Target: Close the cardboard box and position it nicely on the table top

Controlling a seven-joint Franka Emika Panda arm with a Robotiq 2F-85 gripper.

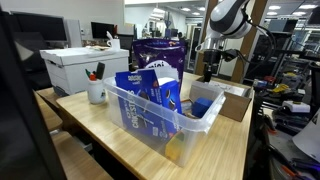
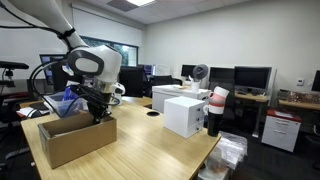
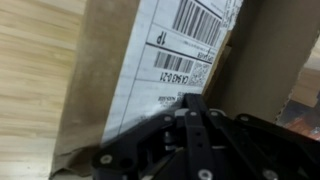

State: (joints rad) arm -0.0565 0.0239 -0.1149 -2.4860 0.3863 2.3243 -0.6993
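Cardboard box [image 2: 70, 142] sits on the table top [image 2: 150, 152] near one end, low and brown, its top apparently open in an exterior view. The arm reaches down over it and the gripper [image 2: 99, 115] sits at the box's far corner, at rim height. The fingers are drawn together, closed. Whether they pinch a flap or only press against the cardboard cannot be told. In the wrist view the closed fingertips [image 3: 192, 102] point at a white shipping label [image 3: 175, 50] with barcodes, stuck on a cardboard panel that runs diagonally across the view. Pale wood grain of the table shows beside it. In an exterior view a clear plastic bin [image 1: 135, 122] of blue snack packs [image 1: 140, 90] stands in front of the box, between it and the camera, hiding its lower part. A white lidded box [image 1: 85, 65] stands well apart from the cardboard box, with a white cup [image 1: 96, 93] holding pens just beside it.
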